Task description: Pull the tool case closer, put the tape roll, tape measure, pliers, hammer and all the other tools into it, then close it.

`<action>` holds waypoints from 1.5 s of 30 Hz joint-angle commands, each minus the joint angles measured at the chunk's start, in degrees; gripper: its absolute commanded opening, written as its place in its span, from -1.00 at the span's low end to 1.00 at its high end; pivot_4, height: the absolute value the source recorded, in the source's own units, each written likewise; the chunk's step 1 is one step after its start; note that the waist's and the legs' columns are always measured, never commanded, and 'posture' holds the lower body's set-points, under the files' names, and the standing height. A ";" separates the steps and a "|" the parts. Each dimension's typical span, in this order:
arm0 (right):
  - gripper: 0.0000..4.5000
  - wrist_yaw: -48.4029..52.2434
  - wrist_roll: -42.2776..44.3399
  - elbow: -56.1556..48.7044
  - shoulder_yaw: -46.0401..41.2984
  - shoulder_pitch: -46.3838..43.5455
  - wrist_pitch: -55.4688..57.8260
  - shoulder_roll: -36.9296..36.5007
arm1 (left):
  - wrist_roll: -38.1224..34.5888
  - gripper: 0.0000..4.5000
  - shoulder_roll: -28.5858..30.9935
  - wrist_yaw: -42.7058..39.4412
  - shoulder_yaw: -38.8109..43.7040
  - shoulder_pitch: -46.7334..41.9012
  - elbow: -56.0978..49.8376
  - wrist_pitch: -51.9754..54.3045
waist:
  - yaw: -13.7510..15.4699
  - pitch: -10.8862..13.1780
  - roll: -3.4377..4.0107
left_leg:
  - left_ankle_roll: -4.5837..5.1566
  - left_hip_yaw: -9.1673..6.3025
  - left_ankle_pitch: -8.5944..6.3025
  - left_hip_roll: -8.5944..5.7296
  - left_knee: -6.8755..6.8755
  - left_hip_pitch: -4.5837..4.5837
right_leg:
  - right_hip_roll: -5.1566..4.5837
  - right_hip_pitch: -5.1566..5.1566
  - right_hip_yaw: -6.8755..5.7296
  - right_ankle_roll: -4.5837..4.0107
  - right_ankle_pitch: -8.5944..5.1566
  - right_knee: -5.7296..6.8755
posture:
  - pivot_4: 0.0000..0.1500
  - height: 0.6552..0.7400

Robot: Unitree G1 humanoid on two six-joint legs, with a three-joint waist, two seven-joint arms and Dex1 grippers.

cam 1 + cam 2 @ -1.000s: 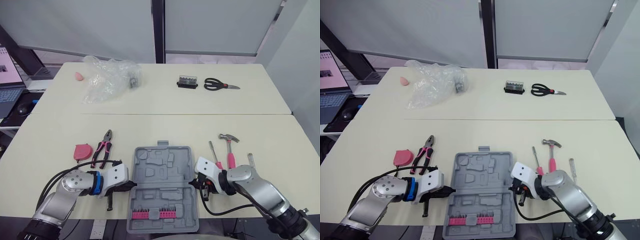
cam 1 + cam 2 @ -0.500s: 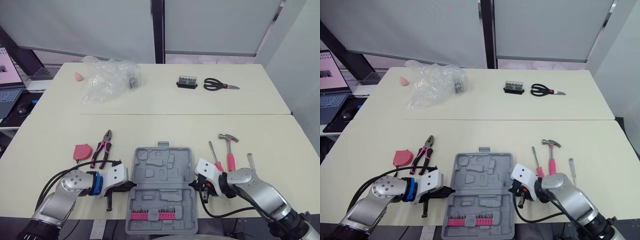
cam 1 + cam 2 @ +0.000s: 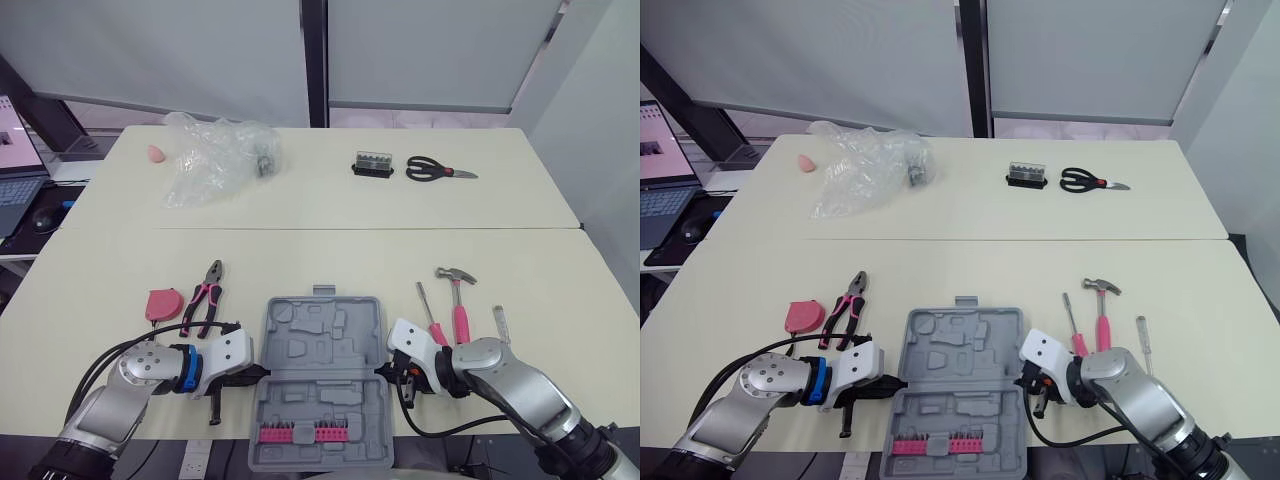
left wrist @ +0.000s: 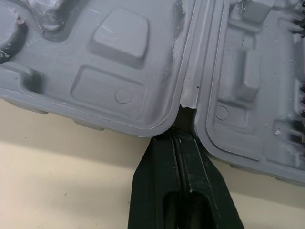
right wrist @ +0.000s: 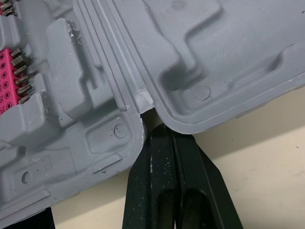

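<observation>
bright, even light; soft shadows under the tool case point(image 3: 320, 340); wrist views sharp.

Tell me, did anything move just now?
The case slid a little toward the robot, pulled by the left claw and right claw, both shut at its hinge ends. The pliers, hammer and tape measure stayed put.

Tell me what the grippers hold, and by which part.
The left gripper and the right gripper each pinch the open tool case at one end of its hinge.
</observation>
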 commanded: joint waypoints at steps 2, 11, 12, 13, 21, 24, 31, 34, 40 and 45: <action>-0.99 -1.85 0.95 0.55 1.01 0.99 1.26 0.85 | 0.35 -1.00 0.15 -0.50 -1.36 0.11 0.21 -0.19 | 0.00 -0.01 -0.01 | 0.00 0.00 0.00 0.00 0.00 0.00 | 0.00 0.00 0.00 0.00 0.00 0.00 | 1.00 1.00; -0.99 -2.59 2.45 0.84 -2.08 1.90 0.90 -1.37 | 0.47 -1.00 0.35 -0.38 -1.08 -0.77 1.06 -0.76 | 0.11 -0.03 -0.03 | 0.00 -0.01 0.00 0.01 0.00 0.01 | 0.02 0.01 0.01 0.00 0.00 0.00 | 1.00 1.00; -0.99 -2.50 2.66 0.71 -2.08 1.99 0.95 -1.49 | 0.47 -1.00 0.31 -0.35 -1.14 -0.82 0.96 -0.68 | 0.16 -0.03 -0.03 | 0.00 -0.01 0.00 0.01 0.00 0.00 | 0.02 0.01 0.01 0.00 0.00 0.00 | 1.00 1.00; -0.99 -2.51 2.82 0.64 -2.03 2.04 0.99 -1.51 | 0.49 -1.00 0.22 -0.27 -1.22 -0.89 0.90 -0.62 | 0.20 -0.03 -0.03 | 0.00 -0.01 0.00 0.00 0.00 0.00 | 0.02 0.01 0.01 0.00 0.00 0.00 | 1.00 1.00; -0.99 -4.06 2.44 2.72 -3.79 2.11 -0.84 -2.44 | 0.51 -1.00 0.45 0.34 -0.62 -1.47 1.99 -1.01 | 0.42 -0.03 -0.03 | 0.00 -0.01 0.00 0.00 0.01 0.00 | 0.01 0.01 0.01 0.00 0.00 0.00 | 1.00 1.00; -0.99 -3.24 3.78 2.75 -6.66 3.07 -2.57 -4.17 | 0.21 -1.00 1.46 0.17 0.70 -1.54 2.64 -2.44 | 0.50 -0.03 -0.03 | 0.00 0.00 0.00 -0.01 0.02 0.00 | 0.00 0.01 0.02 0.00 0.00 0.00 | 1.00 1.00; -0.99 -0.75 5.61 0.45 -16.82 8.34 -15.96 -10.41 | -9.32 -1.00 4.78 -2.16 13.18 2.04 0.43 -6.57 | 0.59 0.01 -0.04 | 0.00 0.01 0.00 -0.01 0.00 -0.08 | -0.04 -0.03 0.00 0.00 0.00 -0.04 | 1.00 1.00; -0.99 -0.54 6.30 0.21 -22.96 10.68 -19.80 -12.42 | -12.67 -1.00 5.40 -0.19 21.59 4.33 1.31 -5.48 | 0.44 0.02 -0.04 | 0.00 0.02 0.00 0.00 -0.02 -0.08 | -0.05 -0.03 0.00 0.00 0.00 -0.04 | 1.00 1.00; -0.81 4.71 9.72 3.11 -36.04 14.44 -24.39 -18.48 | -15.23 -0.72 6.36 4.79 36.72 7.61 11.37 -1.83 | 0.33 0.03 -0.05 | 0.00 0.07 0.00 0.00 -0.03 -0.04 | -0.04 -0.03 0.03 0.00 0.00 -0.06 | 1.00 1.00; -0.33 12.79 10.23 8.12 -44.60 19.25 -31.04 -24.71 | -15.91 -0.07 8.00 3.44 44.93 13.12 22.67 -1.46 | 0.43 0.04 -0.05 | 0.00 0.10 -0.01 -0.01 -0.09 -0.04 | -0.08 -0.02 0.02 -0.01 -0.01 -0.15 | 1.00 1.00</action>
